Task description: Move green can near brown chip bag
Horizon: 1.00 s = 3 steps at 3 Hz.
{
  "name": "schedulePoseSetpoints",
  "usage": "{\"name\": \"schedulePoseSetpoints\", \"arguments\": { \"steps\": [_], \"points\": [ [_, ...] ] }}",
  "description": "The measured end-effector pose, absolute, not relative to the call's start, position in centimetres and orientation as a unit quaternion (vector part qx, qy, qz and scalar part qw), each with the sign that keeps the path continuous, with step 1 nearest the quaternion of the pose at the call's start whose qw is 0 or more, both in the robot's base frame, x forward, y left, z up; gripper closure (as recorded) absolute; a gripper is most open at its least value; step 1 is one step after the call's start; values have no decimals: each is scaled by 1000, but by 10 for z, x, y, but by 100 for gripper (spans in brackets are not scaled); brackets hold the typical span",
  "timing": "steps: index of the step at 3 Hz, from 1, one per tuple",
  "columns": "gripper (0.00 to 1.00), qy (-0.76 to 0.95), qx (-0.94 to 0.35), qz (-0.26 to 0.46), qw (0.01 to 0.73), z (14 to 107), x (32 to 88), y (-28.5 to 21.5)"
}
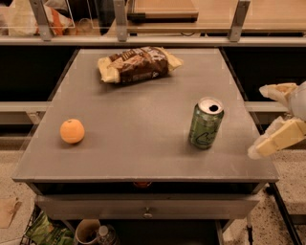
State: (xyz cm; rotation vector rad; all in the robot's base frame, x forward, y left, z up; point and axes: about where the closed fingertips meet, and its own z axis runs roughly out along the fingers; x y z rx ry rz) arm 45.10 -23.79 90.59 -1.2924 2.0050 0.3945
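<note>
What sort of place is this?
Probably an office or lab test station: grey table with a drawer, wooden counter behind a railing, speckled floor. The pale two-finger tool hangs open off the table's right edge, right of the green metal can.

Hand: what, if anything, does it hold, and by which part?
Nothing. The hand hangs open right of the table, apart from the green can.
</note>
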Motion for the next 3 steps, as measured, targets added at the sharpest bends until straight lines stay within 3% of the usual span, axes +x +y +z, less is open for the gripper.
{"name": "schedulePoseSetpoints", "arguments": {
  "steps": [1, 3],
  "points": [
    [0, 758, -463, 215, 407, 902, 453, -217],
    [0, 747, -473, 222, 412, 902, 459, -203]
  ]
}}
